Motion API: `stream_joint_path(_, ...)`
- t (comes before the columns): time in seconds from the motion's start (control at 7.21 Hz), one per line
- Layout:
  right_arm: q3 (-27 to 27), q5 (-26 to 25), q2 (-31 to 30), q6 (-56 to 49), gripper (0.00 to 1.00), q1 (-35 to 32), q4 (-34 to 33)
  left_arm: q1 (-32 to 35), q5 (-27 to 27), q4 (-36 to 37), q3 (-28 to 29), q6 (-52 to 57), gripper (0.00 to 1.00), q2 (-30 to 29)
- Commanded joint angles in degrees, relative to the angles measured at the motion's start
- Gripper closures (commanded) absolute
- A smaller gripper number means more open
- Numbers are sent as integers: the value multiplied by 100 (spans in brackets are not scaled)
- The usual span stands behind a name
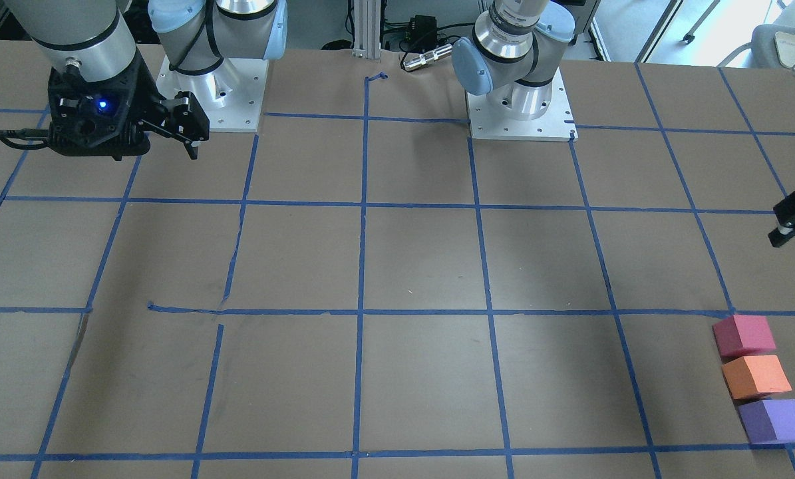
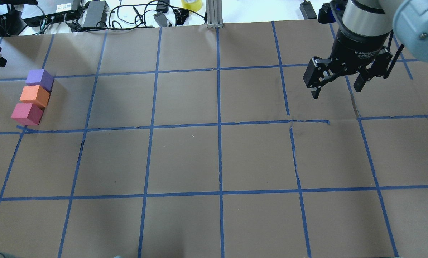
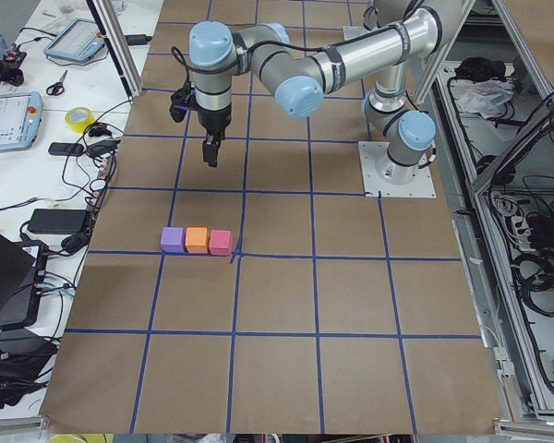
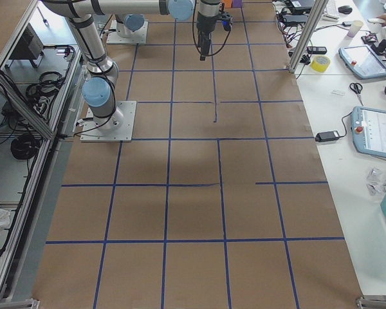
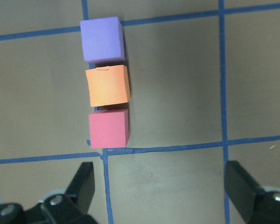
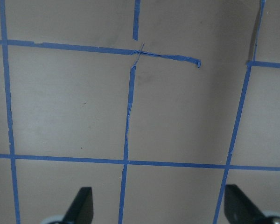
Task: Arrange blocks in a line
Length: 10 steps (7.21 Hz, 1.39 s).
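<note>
My wide-open left gripper [image 5: 158, 184] hung near the pinkish-red foam cube [image 5: 109, 127], with the orange foam cube [image 5: 107, 85] and purple foam cube [image 5: 101, 38] lined beyond it; my right gripper [image 2: 337, 85] gaped well apart.

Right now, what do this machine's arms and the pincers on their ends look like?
The left arm and right arm are silver-grey tubes with pale blue joint caps, bolted to square metal base plates. The left end effector and right end effector are black, each with two fingers. The right one's wrist shows white lettering and a small blue light.
</note>
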<state>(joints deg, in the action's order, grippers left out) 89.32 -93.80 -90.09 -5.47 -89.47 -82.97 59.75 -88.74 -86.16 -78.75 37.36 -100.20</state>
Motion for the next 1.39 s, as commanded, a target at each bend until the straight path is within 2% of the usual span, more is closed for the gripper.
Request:
stream_joint_path(0.0,-2,2,0,2,0,0,0,151,40,-252,-550,-97,0,666)
stream_joint_path(0.14,-2,-7,0,11,0,0,0,160,58,-235,-762,-332,0,799)
stream_joint_path(0.28,6,-16,0,11,0,0,0,273,93,-235,-825,-1135,0,861)
stream_joint_path(0.83,6,81,0,29,0,-9,17,2292,32,-199,-782,-2650,0,713)
stream_joint_path(1.25,6,90,-9,28,0,-17,-79,2682,-82,-51,-764,-2769,0,642)
